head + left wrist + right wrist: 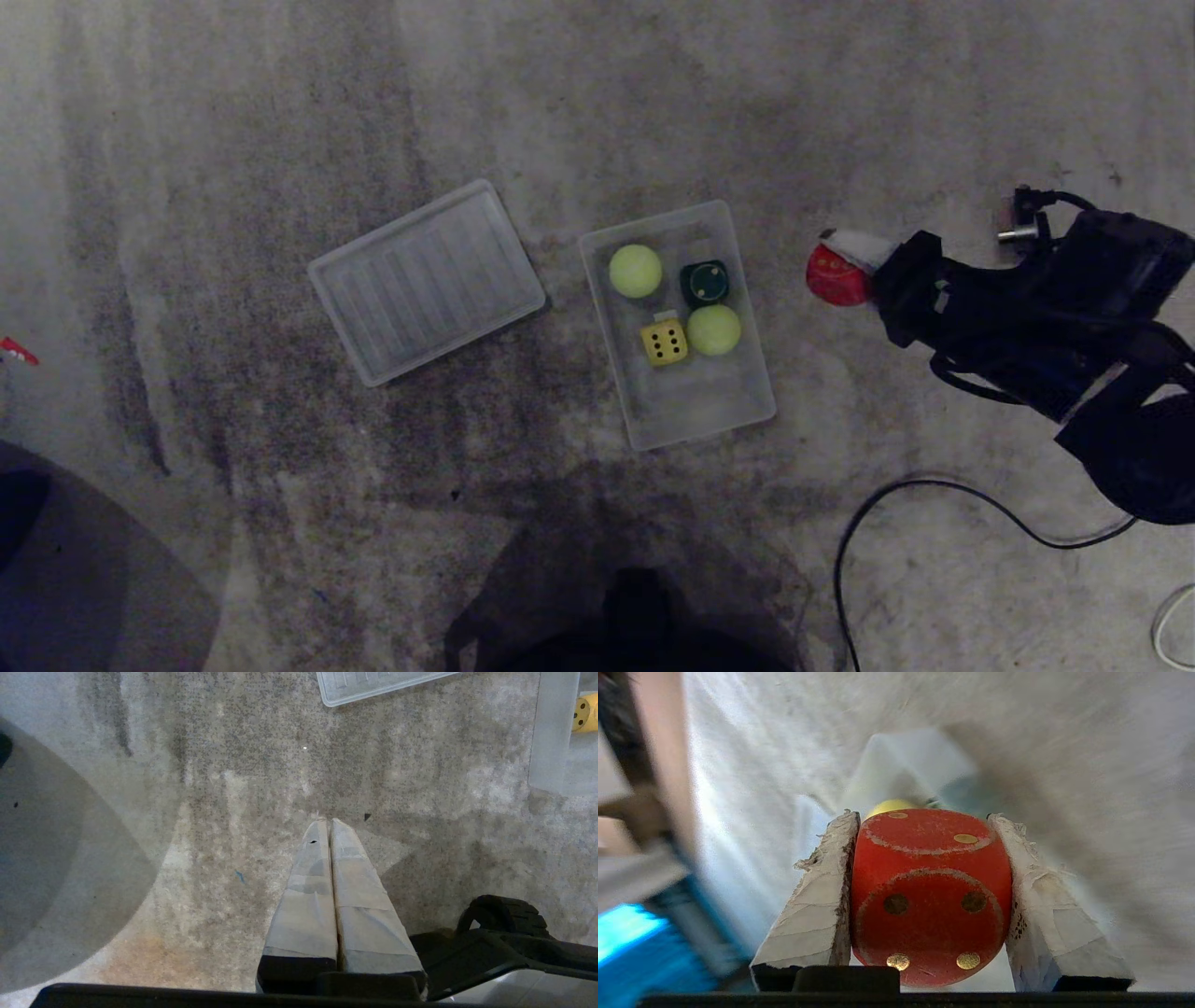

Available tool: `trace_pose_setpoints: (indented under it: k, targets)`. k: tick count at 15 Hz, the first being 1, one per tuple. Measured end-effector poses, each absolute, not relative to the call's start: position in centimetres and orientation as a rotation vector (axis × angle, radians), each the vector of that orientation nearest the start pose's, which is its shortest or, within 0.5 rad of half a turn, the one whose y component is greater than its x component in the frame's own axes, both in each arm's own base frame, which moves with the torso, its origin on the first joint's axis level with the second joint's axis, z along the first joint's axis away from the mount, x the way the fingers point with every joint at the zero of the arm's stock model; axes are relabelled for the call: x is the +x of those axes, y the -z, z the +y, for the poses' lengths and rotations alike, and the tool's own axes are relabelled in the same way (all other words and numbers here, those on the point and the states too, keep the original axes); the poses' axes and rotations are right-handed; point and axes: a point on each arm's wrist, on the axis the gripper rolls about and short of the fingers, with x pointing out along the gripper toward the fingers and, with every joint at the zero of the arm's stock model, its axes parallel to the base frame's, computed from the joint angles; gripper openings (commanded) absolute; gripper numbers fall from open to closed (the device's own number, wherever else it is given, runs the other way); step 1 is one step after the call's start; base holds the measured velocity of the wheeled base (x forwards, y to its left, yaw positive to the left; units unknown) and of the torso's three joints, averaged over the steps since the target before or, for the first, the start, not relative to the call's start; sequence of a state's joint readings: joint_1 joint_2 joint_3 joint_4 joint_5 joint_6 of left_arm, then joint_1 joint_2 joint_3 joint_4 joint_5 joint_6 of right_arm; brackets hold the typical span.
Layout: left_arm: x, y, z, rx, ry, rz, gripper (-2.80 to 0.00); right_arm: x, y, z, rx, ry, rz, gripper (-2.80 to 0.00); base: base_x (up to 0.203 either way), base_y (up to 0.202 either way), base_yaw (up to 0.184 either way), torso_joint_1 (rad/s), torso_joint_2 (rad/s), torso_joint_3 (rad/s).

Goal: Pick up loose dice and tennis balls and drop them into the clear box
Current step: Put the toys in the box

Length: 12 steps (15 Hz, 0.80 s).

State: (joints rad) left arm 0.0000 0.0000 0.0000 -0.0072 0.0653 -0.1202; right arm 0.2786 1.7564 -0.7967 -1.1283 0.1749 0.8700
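Left hand (pixel 331 826): nearest you, parked high over the carpet, its taped fingers pressed together with nothing between them; leave it there.
Cable (pixel 896 523): a dark lead loops on the carpet (pixel 233 308) at about 4 o'clock from the clear box; I judge it worth keeping your arm's path above it.
Clear box (pixel 695 411): centre of the head view, holding two tennis balls (pixel 636 271), a yellow die (pixel 664 342) and a dark green die (pixel 705 283), all packed toward its far half.
Lid (pixel 427 282): lies flat at 9 o'clock from the box, apart from it.
Right hand (pixel 834 264): at 3 o'clock from the box, clamped on the red die (pixel 834 278), one finger on each opposite face.
Advice: carry it toward 9 o'clock until it is over the bare near half of the box, then let go low, so it does not bounce off a ball.
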Motion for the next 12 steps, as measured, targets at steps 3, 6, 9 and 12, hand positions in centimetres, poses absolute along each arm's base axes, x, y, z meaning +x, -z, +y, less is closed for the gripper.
trace_pose_setpoints:
  k: [3,6,9,12]
  targets:
    - [-2.3,-7.6,0.1,-0.120,-0.065,-0.011,-2.80,31.7,-21.0,11.9,0.934,-0.564,0.080,-2.80,0.000,0.000,0.000,0.000,0.00,0.000]
    - [-2.3,-7.6,0.1,-0.120,-0.065,-0.011,-2.80,32.7,-19.9,14.2,0.939,-0.604,0.122,-2.80,0.000,0.000,0.000,0.000,0.00,0.000]
    - [-2.3,-7.6,0.1,-0.120,-0.065,-0.011,-2.80,33.5,-18.8,15.4,0.935,-0.609,0.151,-2.80,0.000,0.000,0.000,0.000,0.00,0.000]
    - [-2.3,-7.6,0.1,-0.120,-0.065,-0.011,-2.80,33.9,-18.1,15.6,0.926,-0.593,0.161,0.00,0.000,0.000,0.000,0.000,0.00,0.000]
